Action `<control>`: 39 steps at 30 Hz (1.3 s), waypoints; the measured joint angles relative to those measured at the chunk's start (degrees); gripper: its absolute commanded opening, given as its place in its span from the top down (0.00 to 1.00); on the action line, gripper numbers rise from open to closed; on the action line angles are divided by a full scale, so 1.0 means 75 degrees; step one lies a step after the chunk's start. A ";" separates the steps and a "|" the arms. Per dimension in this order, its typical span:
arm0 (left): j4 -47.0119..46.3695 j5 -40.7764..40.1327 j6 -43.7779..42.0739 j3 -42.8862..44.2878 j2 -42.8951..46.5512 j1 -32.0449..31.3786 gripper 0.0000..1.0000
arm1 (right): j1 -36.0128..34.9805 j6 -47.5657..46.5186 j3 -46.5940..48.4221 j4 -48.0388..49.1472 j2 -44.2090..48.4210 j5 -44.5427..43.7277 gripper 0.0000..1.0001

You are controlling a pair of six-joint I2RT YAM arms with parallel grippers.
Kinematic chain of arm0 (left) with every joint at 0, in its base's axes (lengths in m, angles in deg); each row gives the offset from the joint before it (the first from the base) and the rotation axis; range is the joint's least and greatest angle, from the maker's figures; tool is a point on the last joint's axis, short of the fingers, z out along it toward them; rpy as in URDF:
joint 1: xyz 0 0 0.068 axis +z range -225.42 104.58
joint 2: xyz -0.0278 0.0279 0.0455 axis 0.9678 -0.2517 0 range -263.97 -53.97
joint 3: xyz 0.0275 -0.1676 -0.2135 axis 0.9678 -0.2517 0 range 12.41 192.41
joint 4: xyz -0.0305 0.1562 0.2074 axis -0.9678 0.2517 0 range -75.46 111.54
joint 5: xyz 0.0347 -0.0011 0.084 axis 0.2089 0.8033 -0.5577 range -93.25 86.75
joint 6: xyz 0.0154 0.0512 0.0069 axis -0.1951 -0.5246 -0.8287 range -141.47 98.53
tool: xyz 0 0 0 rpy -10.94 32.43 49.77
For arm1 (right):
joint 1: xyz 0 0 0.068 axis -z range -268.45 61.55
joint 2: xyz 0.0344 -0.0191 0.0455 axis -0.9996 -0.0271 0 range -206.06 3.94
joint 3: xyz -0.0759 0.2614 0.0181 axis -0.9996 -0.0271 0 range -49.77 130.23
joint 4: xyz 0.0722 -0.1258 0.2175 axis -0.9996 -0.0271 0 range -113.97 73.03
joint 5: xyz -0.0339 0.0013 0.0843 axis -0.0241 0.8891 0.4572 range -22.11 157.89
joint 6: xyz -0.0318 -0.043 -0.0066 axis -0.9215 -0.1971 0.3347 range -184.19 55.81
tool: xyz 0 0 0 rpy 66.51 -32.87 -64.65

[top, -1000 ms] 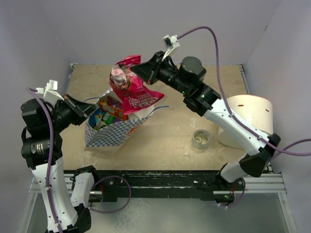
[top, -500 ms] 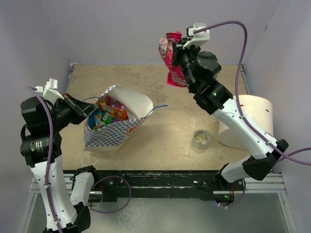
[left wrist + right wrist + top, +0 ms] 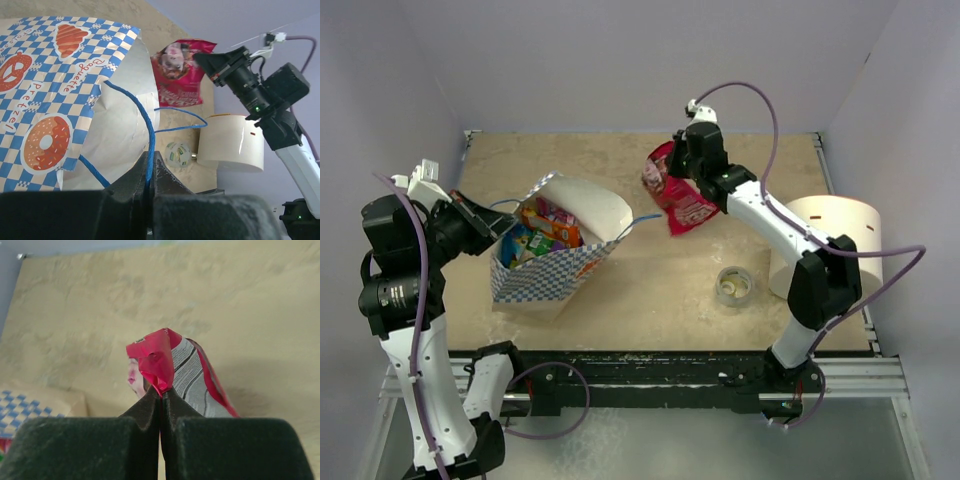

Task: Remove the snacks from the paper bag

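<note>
While the chip bag (image 3: 680,200) hangs in the air just right of the paper bag (image 3: 552,272), its top corner is pinched in the right gripper (image 3: 672,166). Those jaws are pressed tight on the crumpled red corner, and the wrist view shows this close up. The chip bag is red and pink with white words, and it is all the way out of the paper bag. I cannot tell if its bottom touches the table (image 3: 650,300). More snacks (image 3: 546,228) sit inside the paper bag: small orange, green, blue and purple packs. The paper bag leans over with its white mouth open wide, and its blue and white squares show on the near side. At the left edge of the paper bag, the left gripper (image 3: 494,222) has its jaws closed on a thin blue cord (image 3: 146,131). Past the chip bag, well right of the paper bag, a small tape (image 3: 734,286) lies flat. Just right of that tape stands a big white roll (image 3: 835,240).
</note>
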 measured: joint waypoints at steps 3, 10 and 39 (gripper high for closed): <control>0.0006 -0.0023 -0.0035 0.0020 -0.0076 0.0000 1.00 | 0.0087 0.0877 -0.0358 0.0050 -0.0189 0.0880 1.00; 0.0012 -0.0085 -0.0061 0.0035 -0.0169 0.0000 1.00 | 0.0935 0.1821 -0.0265 0.0396 -0.1131 0.2165 1.00; -0.0230 -0.0160 -0.0376 0.0090 -0.0198 0.0000 1.00 | 0.1967 0.0481 0.0874 -0.1772 -0.0586 0.3995 0.24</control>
